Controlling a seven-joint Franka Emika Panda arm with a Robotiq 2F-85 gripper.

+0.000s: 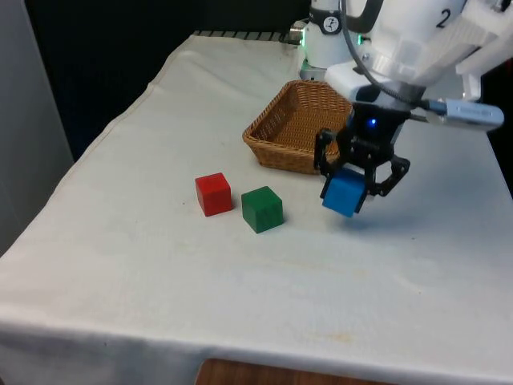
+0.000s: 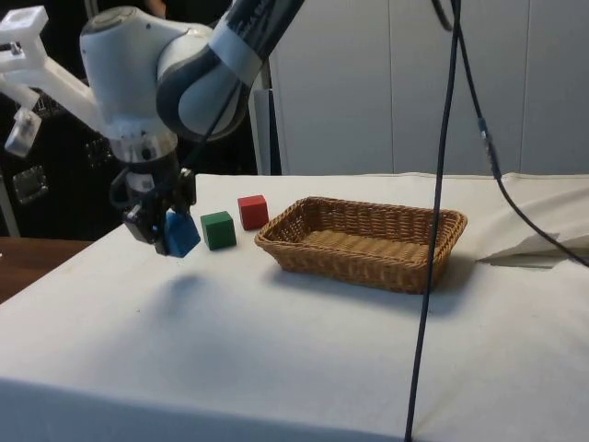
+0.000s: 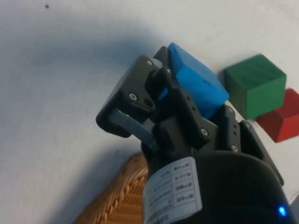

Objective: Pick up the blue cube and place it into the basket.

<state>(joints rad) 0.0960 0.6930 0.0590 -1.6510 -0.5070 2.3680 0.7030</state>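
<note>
A red cube [image 1: 213, 193] and a green cube [image 1: 262, 208] sit just beside each other on the white tablecloth [image 1: 160, 273], the red one toward the front view's left. Both rest flat, apart.

Black two-finger gripper [image 2: 156, 230] grips small blue cube [image 2: 179, 234] above white-clothed table [image 2: 276, 341], near rectangular woven wicker basket [image 2: 362, 243].

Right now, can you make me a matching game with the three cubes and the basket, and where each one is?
Things:
1. blue cube
2. green cube
3. red cube
4. wicker basket

Places:
A. on the cloth, between two other cubes
B. nothing inside it
C. held off the cloth in the gripper
D. on the cloth, the row's outer end

Pairs: 1-C, 2-A, 3-D, 4-B
</note>
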